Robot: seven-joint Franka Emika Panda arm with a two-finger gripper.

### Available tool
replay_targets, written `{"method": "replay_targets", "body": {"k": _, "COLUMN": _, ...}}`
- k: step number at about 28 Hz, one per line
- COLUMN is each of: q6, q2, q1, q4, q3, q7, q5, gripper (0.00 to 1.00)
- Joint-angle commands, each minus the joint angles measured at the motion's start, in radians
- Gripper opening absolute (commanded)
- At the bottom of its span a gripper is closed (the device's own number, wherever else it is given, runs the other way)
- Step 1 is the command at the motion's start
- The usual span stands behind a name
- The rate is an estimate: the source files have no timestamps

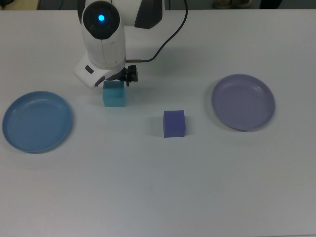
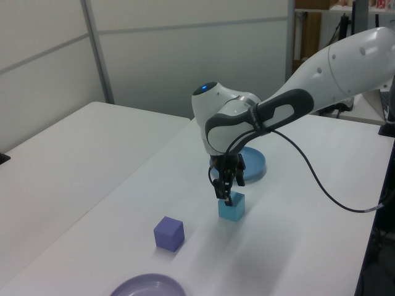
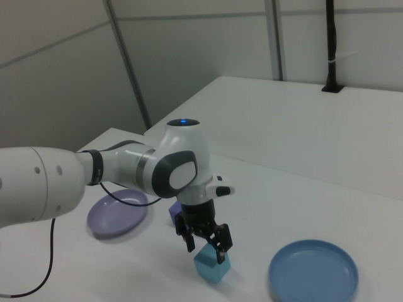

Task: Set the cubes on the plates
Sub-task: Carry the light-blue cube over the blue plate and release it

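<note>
The light cyan cube (image 1: 114,95) (image 2: 231,208) (image 3: 212,268) sits on the white table, left of centre in the top view. My gripper (image 1: 114,82) (image 2: 227,190) (image 3: 206,246) hangs open right over it, fingers spread on either side of its top edge and not closed on it. The violet-blue cube (image 1: 174,123) (image 2: 169,234) stands free near the middle, and in the right view it (image 3: 174,214) peeks out behind the gripper. The blue plate (image 1: 37,121) (image 2: 256,165) (image 3: 313,271) and the lavender plate (image 1: 243,101) (image 2: 148,287) (image 3: 116,214) hold nothing.
The arm's black cable (image 1: 168,34) trails across the far side of the table in the top view. A black post (image 3: 330,44) stands on the far table in the right view. Wall panels close off the back.
</note>
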Motion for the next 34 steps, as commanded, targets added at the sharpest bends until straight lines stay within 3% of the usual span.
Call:
{"method": "replay_targets", "body": {"k": 1, "q6": 0.021, "q2": 0.003, "q1": 0.002, "q4": -0.004, "q3": 0.000, "q7": 0.023, "q5": -0.024, "gripper": 1.00}}
{"method": "replay_targets", "body": {"k": 9, "q6": 0.056, "q2": 0.045, "q1": 0.002, "q4": -0.004, "q3": 0.000, "q7": 0.026, "q5": -0.033, "gripper": 1.00}}
{"method": "replay_targets", "body": {"k": 15, "q6": 0.087, "q2": 0.080, "q1": 0.002, "q4": -0.005, "q3": -0.003, "q7": 0.093, "q5": -0.102, "gripper": 1.00}}
{"method": "replay_targets", "body": {"k": 18, "q6": 0.087, "q2": 0.085, "q1": 0.002, "q4": -0.005, "q3": -0.004, "q7": 0.097, "q5": -0.113, "gripper": 0.60}}
{"method": "replay_targets", "body": {"k": 22, "q6": 0.072, "q2": 0.075, "q1": 0.002, "q4": 0.003, "q3": -0.003, "q7": 0.089, "q5": -0.111, "gripper": 0.29}}
{"method": "replay_targets", "body": {"k": 25, "q6": 0.046, "q2": 0.071, "q1": 0.002, "q4": 0.030, "q3": -0.004, "q7": 0.089, "q5": -0.105, "gripper": 0.20}}
{"method": "replay_targets", "body": {"k": 27, "q6": -0.020, "q2": 0.072, "q1": -0.010, "q4": 0.114, "q3": -0.007, "q7": 0.084, "q5": -0.093, "gripper": 0.15}}
{"method": "replay_targets", "body": {"k": 30, "q6": -0.097, "q2": 0.075, "q1": -0.052, "q4": 0.229, "q3": -0.006, "q7": 0.048, "q5": -0.068, "gripper": 0.14}}
{"method": "replay_targets", "body": {"k": 32, "q6": -0.124, "q2": 0.075, "q1": -0.099, "q4": 0.315, "q3": -0.007, "q7": -0.042, "q5": -0.018, "gripper": 0.16}}
{"method": "replay_targets", "body": {"k": 34, "q6": -0.121, "q2": 0.080, "q1": -0.127, "q4": 0.334, "q3": -0.009, "q7": -0.112, "q5": -0.018, "gripper": 0.16}}
